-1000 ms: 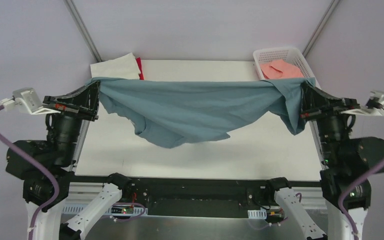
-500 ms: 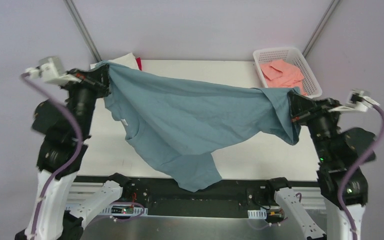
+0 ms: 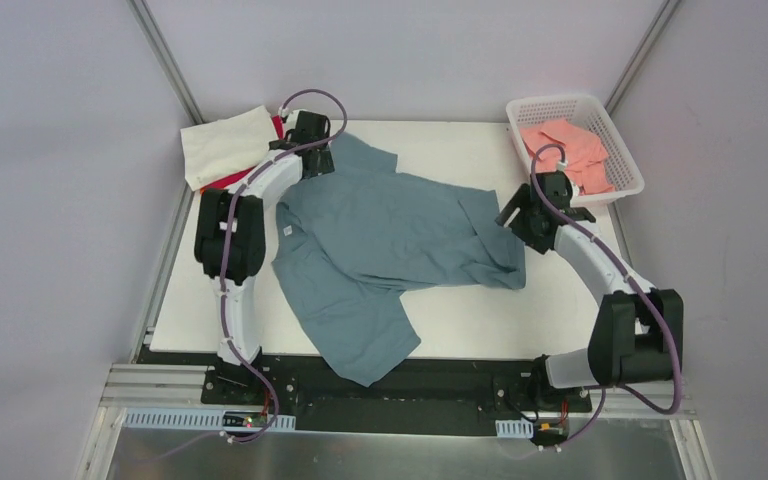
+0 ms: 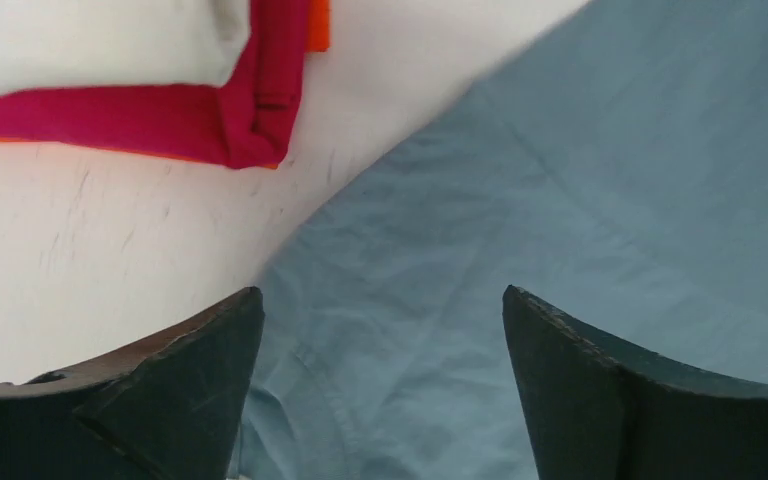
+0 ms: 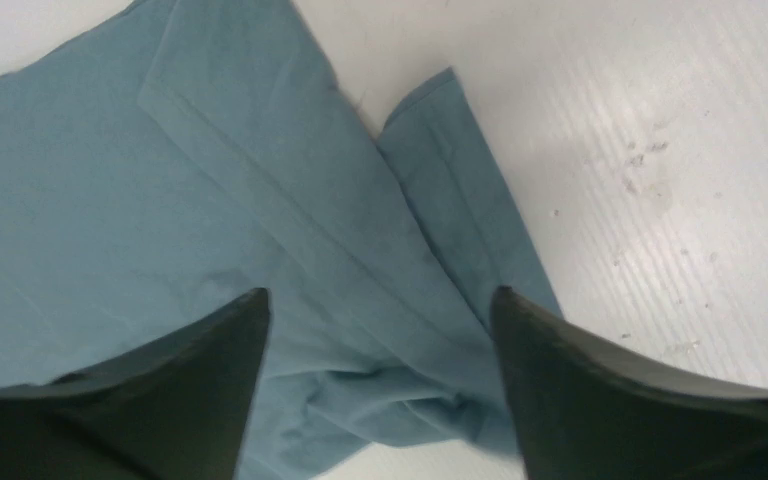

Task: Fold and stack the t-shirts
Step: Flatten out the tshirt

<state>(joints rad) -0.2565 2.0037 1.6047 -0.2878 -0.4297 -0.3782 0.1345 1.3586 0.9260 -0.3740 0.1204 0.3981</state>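
The slate blue-grey t-shirt (image 3: 400, 230) lies loosely spread on the white table (image 3: 550, 300), its white neck label (image 3: 285, 230) showing and one end hanging over the near edge. My left gripper (image 3: 314, 160) hovers open over the shirt's back-left corner. In the left wrist view the gripper (image 4: 380, 295) has blue fabric (image 4: 560, 180) and some bare white table beneath its spread fingers. My right gripper (image 3: 513, 212) stands open above the shirt's crumpled right edge. The right wrist view shows this gripper (image 5: 380, 295) wide open over the rumpled cloth (image 5: 110, 200), holding nothing.
A stack at the back left has a cream-white shirt (image 3: 225, 145) over a red one (image 3: 230, 180); the left wrist view shows the red (image 4: 160, 120) with an orange edge (image 4: 320, 25). A white lattice basket (image 3: 620, 185) at the back right holds salmon-pink shirts (image 3: 565, 145).
Both arms swung the stretched shirt forward and down onto the table, then both grippers opened and let go of it. The shirt now rests on the table.
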